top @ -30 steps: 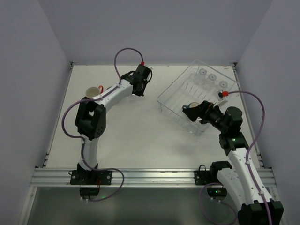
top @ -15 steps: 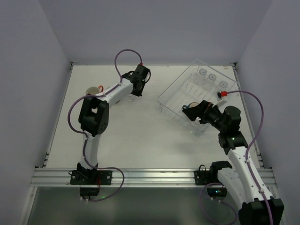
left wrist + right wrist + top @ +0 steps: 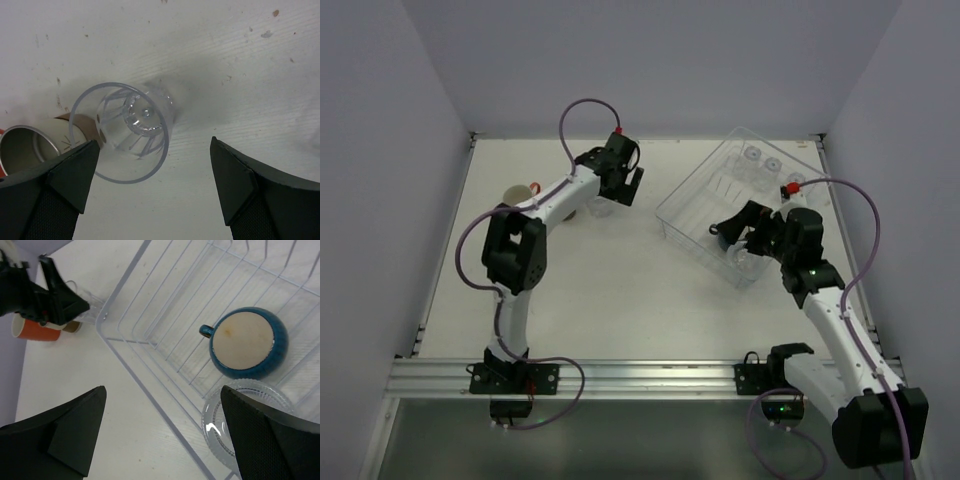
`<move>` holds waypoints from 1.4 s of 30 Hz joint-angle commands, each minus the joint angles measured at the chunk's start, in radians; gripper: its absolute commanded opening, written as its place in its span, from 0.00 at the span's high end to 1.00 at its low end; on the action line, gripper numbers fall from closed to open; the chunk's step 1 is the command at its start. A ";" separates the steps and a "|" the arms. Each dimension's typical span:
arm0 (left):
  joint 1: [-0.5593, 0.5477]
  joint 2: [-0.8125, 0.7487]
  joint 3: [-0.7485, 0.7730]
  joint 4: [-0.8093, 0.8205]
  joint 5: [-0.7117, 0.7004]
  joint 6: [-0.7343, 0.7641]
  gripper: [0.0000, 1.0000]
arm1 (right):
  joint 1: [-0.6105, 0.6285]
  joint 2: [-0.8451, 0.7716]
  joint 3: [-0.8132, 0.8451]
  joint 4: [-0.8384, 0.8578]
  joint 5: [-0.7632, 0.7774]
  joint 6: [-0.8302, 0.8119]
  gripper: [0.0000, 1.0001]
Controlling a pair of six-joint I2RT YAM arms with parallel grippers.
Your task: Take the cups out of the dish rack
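A clear tumbler (image 3: 127, 132) stands mouth up on the table, just ahead of my open left gripper (image 3: 155, 150) and free of its fingers (image 3: 65, 175). From above, that left gripper (image 3: 623, 185) hangs over the tumbler (image 3: 603, 208). A beige cup (image 3: 517, 195) and an orange-red mug (image 3: 37, 330) stand to its left. The dish rack (image 3: 692, 232) holds a dark blue cup (image 3: 248, 342), bottom up, and a clear tumbler (image 3: 240, 425) beside it. More tumblers (image 3: 772, 165) stand at its far end. My right gripper (image 3: 164, 400) is open and empty over the rack's near wall (image 3: 125, 347).
The rack sits askew at the back right, close to the right wall. The set-down cups cluster at the back left of the white table (image 3: 620, 290). My left arm's forearm (image 3: 555, 195) crosses above them.
My left gripper has opened and let go of the clear tumbler, which now stands on the table. My right gripper has turned and shifted over the rack's near side.
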 commanded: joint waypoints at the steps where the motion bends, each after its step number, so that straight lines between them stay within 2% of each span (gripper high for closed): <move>1: 0.001 -0.165 0.051 0.025 -0.001 -0.001 0.00 | 0.020 0.054 0.110 -0.066 0.165 -0.079 0.01; 6: -0.032 -0.340 0.029 0.096 0.088 -0.032 0.00 | 0.040 0.179 0.201 -0.158 0.341 -0.137 0.01; 9: -0.052 -0.503 -0.079 0.217 0.240 -0.067 0.00 | 0.058 0.245 0.256 -0.203 0.438 -0.167 0.01; 12: -0.056 -0.677 -0.260 0.321 0.376 -0.107 0.00 | 0.083 0.328 0.330 -0.237 0.480 -0.197 0.01; 13: -0.056 -0.754 -0.348 0.340 0.395 -0.117 0.00 | 0.087 0.371 0.344 -0.241 0.484 -0.211 0.01; 18: -0.056 -0.934 -0.536 0.360 0.408 -0.116 0.00 | 0.097 0.497 0.439 -0.293 0.497 -0.236 0.01; 22: -0.055 -0.994 -0.637 0.360 0.418 -0.102 0.00 | 0.101 0.603 0.483 -0.324 0.524 -0.236 0.01; 28: -0.056 -1.011 -0.697 0.397 0.440 -0.090 0.00 | 0.106 0.698 0.494 -0.326 0.515 -0.216 0.01; 40: -0.056 -1.005 -0.735 0.429 0.475 -0.090 0.00 | 0.107 0.775 0.471 -0.277 0.486 -0.193 0.01; 42: -0.056 -1.003 -0.737 0.430 0.475 -0.093 0.00 | 0.106 0.749 0.459 -0.255 0.497 -0.193 0.05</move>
